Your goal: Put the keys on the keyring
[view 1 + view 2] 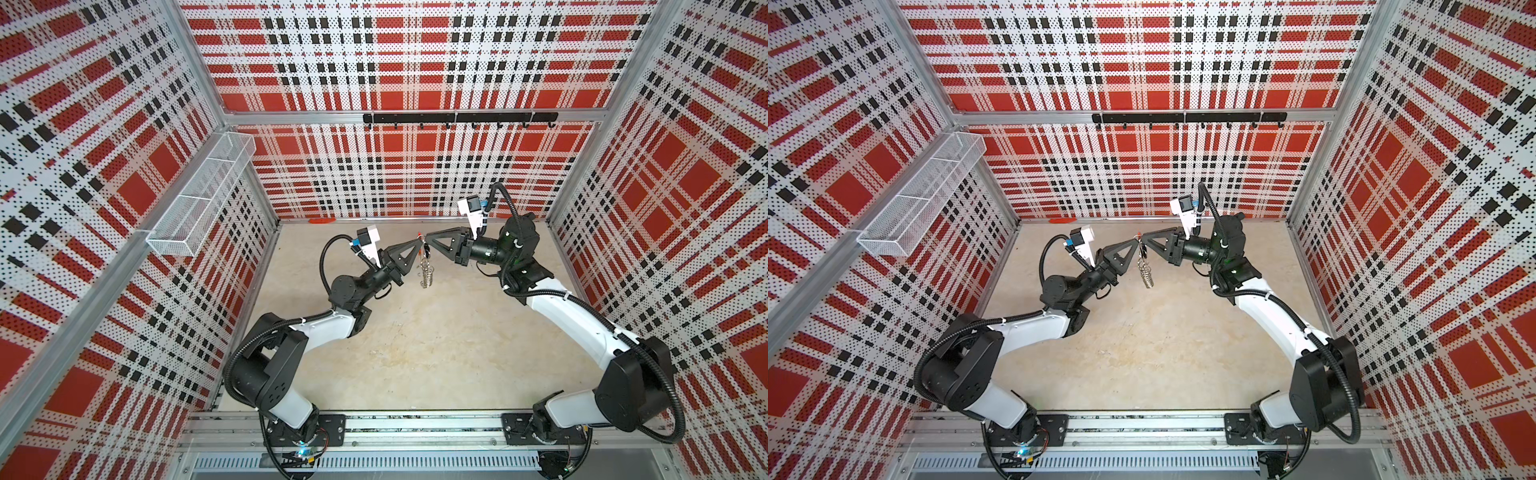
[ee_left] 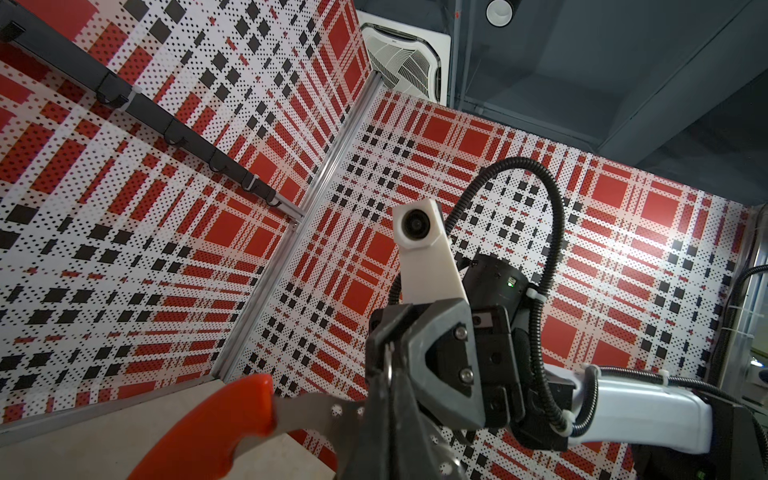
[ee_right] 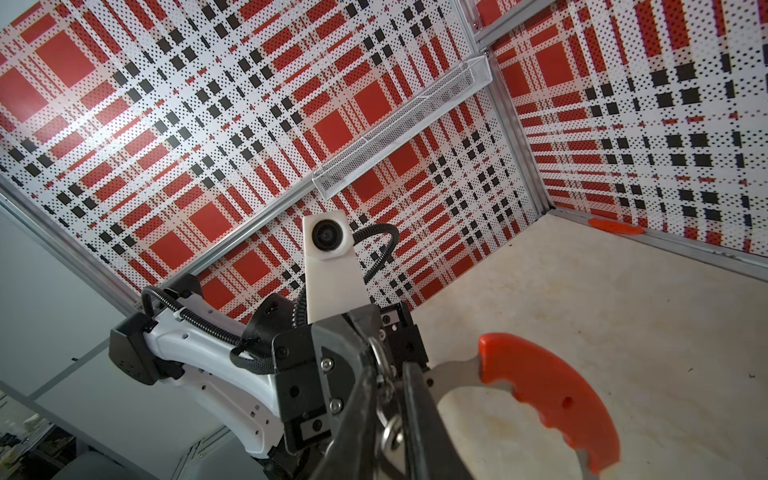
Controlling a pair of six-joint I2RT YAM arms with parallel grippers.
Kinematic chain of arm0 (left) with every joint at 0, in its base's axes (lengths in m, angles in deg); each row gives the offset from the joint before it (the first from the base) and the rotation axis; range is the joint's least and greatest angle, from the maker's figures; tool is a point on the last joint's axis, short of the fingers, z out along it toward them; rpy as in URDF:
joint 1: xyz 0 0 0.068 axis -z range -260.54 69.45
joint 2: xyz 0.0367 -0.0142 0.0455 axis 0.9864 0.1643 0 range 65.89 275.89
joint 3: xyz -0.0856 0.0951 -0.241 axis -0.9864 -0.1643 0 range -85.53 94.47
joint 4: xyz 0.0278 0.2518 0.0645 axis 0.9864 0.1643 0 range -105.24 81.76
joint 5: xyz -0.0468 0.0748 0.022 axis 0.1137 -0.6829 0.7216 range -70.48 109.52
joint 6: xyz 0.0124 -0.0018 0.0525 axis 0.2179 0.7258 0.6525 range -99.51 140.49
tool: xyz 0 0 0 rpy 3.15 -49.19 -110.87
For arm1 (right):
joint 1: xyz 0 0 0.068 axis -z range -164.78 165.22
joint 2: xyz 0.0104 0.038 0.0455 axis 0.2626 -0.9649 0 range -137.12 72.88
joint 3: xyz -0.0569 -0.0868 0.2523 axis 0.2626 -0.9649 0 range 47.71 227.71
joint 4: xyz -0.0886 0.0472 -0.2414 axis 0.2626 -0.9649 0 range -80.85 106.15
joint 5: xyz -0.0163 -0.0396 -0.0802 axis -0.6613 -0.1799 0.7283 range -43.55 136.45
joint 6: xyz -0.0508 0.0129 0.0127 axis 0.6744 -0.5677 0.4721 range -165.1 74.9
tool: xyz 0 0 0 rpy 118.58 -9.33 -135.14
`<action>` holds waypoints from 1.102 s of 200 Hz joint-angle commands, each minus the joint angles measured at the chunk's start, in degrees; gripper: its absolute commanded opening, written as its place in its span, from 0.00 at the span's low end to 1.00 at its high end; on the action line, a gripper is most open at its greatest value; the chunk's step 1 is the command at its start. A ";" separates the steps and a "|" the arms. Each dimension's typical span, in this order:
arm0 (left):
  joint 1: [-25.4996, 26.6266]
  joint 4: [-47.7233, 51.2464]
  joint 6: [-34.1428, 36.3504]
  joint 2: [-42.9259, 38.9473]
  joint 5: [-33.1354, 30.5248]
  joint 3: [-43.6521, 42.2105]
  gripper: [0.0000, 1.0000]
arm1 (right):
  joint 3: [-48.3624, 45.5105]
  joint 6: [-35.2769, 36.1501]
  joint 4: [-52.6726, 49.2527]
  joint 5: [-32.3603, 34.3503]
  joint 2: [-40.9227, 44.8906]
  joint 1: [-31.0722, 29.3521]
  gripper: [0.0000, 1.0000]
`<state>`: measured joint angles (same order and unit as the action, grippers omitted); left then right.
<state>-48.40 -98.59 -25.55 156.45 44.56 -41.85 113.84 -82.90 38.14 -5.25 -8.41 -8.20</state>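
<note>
Both arms are raised over the far middle of the table point(image 1: 415, 353), and their tips meet in the air.

Left gripper point(image 1: 417, 242): jaws fully closed, clamped on the keyring point(image 1: 426, 272) at its upper arc. In both top views the hoop hangs edge-on below the tips, clear of the table, with its small silver loops bunched at the low end. The red sleeve point(image 2: 216, 428) sits just beside the clamped spot.

Right gripper point(image 1: 429, 242): the fingers point(image 3: 419, 415) stand narrowly apart with a silver ring between them. I cannot tell whether they pinch it.

The black key fob point(image 1: 427, 250) hangs just under the two tips, against the hoop. I cannot tell whether it is threaded on.
</note>
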 commanded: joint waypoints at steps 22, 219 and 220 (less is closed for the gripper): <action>-0.55 -1.28 0.60 -2.42 0.72 1.02 0.00 | -2.31 2.57 -1.03 -1.94 2.04 0.47 0.25; -0.06 -1.12 0.87 -1.75 0.71 1.71 0.00 | -6.15 -0.85 5.00 -2.63 1.65 -2.34 0.20; -0.06 -1.12 0.91 -1.77 0.71 1.73 0.00 | -6.12 -0.60 4.59 -2.40 1.75 -2.29 0.20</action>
<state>-48.62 -97.89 -25.55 155.73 44.73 -41.44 107.44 -87.43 46.78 -9.82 -9.22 -10.56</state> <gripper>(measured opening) 0.042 0.197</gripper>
